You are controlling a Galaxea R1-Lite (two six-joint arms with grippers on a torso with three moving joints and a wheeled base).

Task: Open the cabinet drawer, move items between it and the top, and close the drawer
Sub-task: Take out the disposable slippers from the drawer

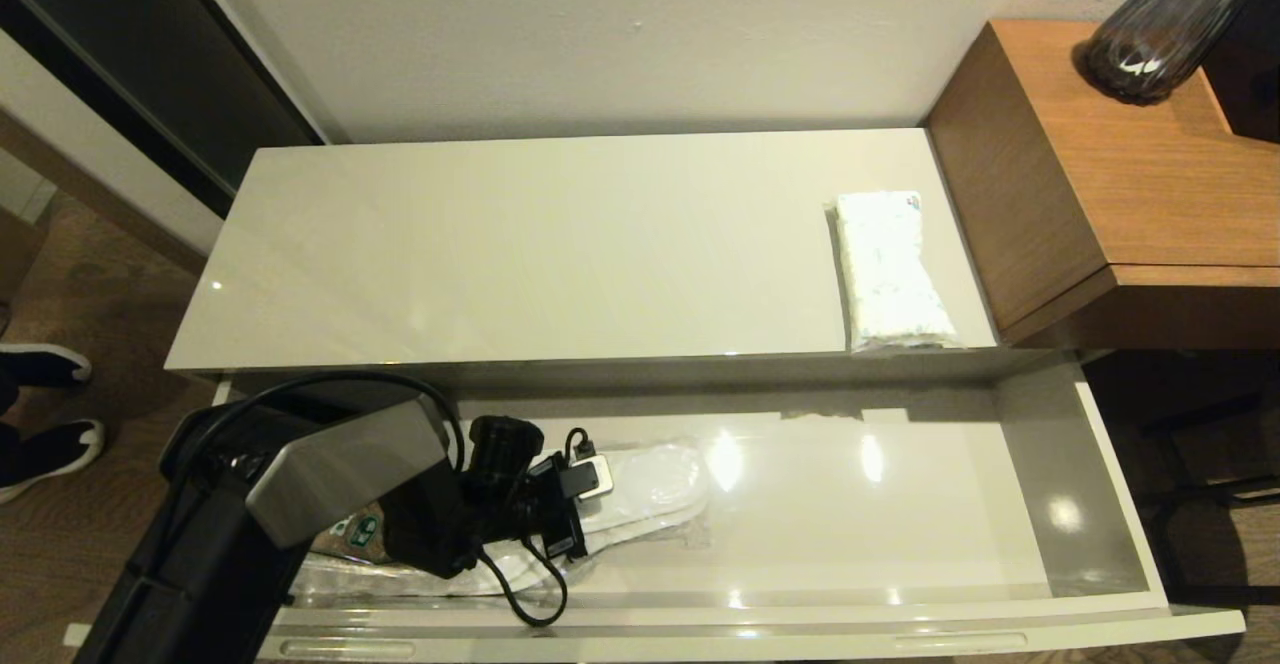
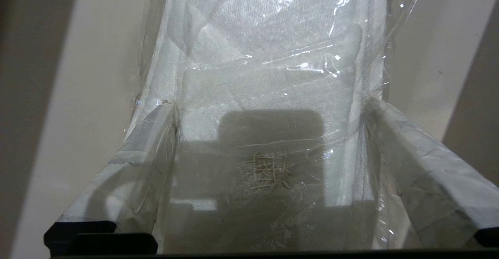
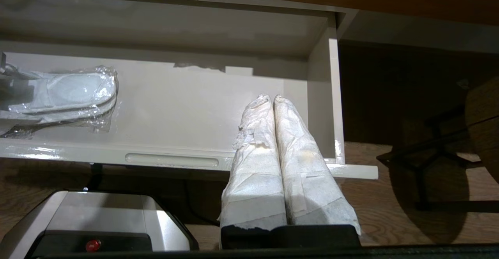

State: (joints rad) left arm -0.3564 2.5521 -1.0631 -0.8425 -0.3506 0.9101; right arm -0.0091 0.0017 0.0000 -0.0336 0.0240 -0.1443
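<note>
Head view, reading from the nine o'clock side across: the left gripper (image 1: 560, 504) is down inside the open drawer (image 1: 1110, 504), at about seven o'clock in the scene, over the wrapped slippers (image 1: 660, 474) that lie in the drawer's left half. A brown packet (image 1: 350, 536) peeks out beside the arm. Further toward three o'clock the drawer floor is bare, and the tissue pack (image 1: 890, 269) lies on the cabinet top (image 1: 520, 244) near its right end, at about two o'clock.

In the left wrist view the taped fingers (image 2: 148, 149) are spread wide, one on each side of the slippers (image 2: 265, 79), touching the wrap.

To do this well, I judge the fingers should sink low enough to catch the slippers themselves, not just the slack film, then squeeze firmly and lift straight up.

The right gripper (image 3: 273, 103) is parked in front of the drawer's right end, fingers pressed together.
</note>
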